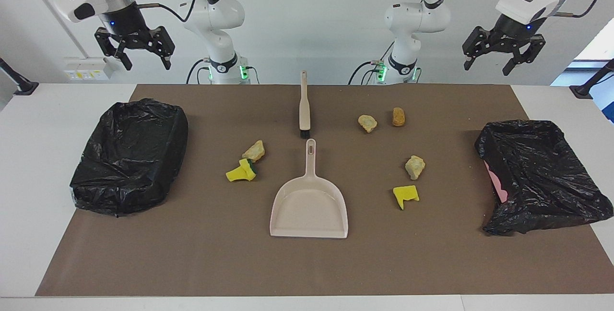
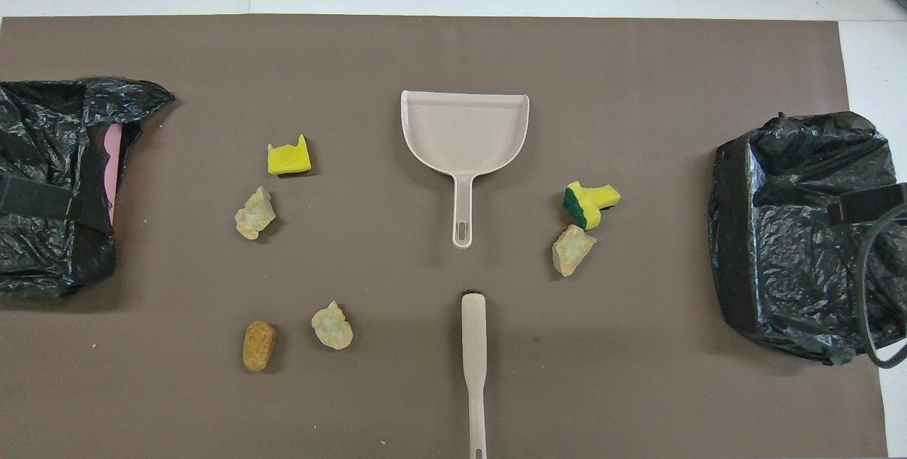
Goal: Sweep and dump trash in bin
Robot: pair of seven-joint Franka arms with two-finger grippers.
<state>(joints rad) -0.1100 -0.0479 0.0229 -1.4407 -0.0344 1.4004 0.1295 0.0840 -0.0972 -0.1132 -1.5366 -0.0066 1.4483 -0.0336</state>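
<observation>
Left gripper [image 1: 503, 56]: raised above the bin at the left arm's end, fingers apart, holding nothing; arm waits.
Right gripper [image 1: 135, 52]: raised above the bin at the right arm's end, fingers apart, holding nothing; arm waits.
Mat [image 1: 192, 253]: brown, covers most of the table; a wide bare strip lies along its edge farthest from the robots.
Dustpan [image 1: 309, 205]: mid-mat, mouth toward that bare strip, handle toward the robots.
Brush [image 1: 304, 109]: in line with the handle, nearer the robots, just apart from it.
Trash: six scraps [image 1: 406, 196], two beside the dustpan toward the right arm's end, four toward the left arm's, all clear of the mat's edges.
Bins [image 1: 129, 157]: black-bagged, one at each end, straddling the mat's side edges.
</observation>
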